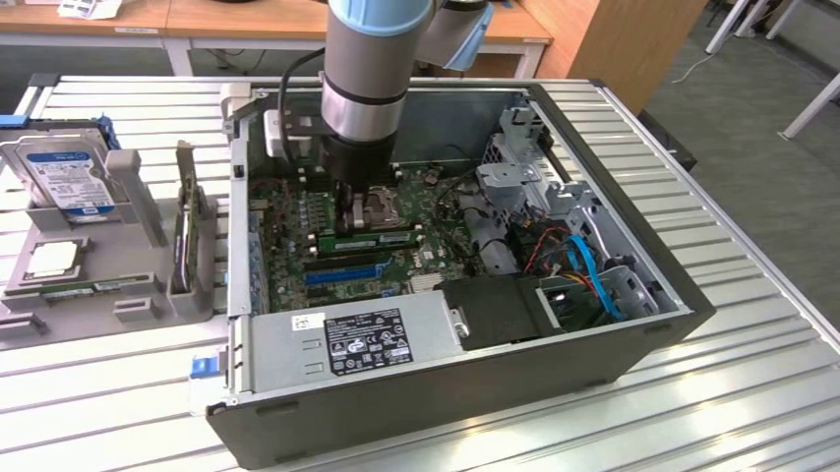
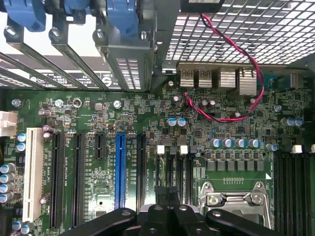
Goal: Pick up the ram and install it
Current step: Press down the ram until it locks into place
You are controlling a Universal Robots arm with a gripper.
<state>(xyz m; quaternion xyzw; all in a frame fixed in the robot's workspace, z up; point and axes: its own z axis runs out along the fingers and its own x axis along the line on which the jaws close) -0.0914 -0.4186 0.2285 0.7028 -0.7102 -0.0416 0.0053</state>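
Observation:
One ram (image 1: 370, 239), a narrow green stick with a pale label, stands in a slot on the motherboard (image 1: 295, 231) inside the open computer case (image 1: 630, 334), just in front of the processor socket (image 1: 384, 202). A second green ram (image 1: 94, 287) lies flat in the grey holder (image 1: 145, 206) at the exterior view's left. My gripper (image 1: 348, 202) hangs low inside the case, beside the socket and behind the seated stick. In the wrist view its black fingers (image 2: 123, 216) are shut together over the board with nothing between them, and the empty black memory slots (image 2: 293, 191) run beside the socket (image 2: 236, 201).
A hard drive (image 1: 59, 172) and a square silver chip (image 1: 53, 258) sit in the grey holder. The power supply (image 1: 354, 339), drive cage (image 1: 525, 177) and blue cables (image 1: 591, 270) crowd the case. A blue expansion slot (image 2: 119, 169) and a red-black wire (image 2: 231, 118) lie near the gripper.

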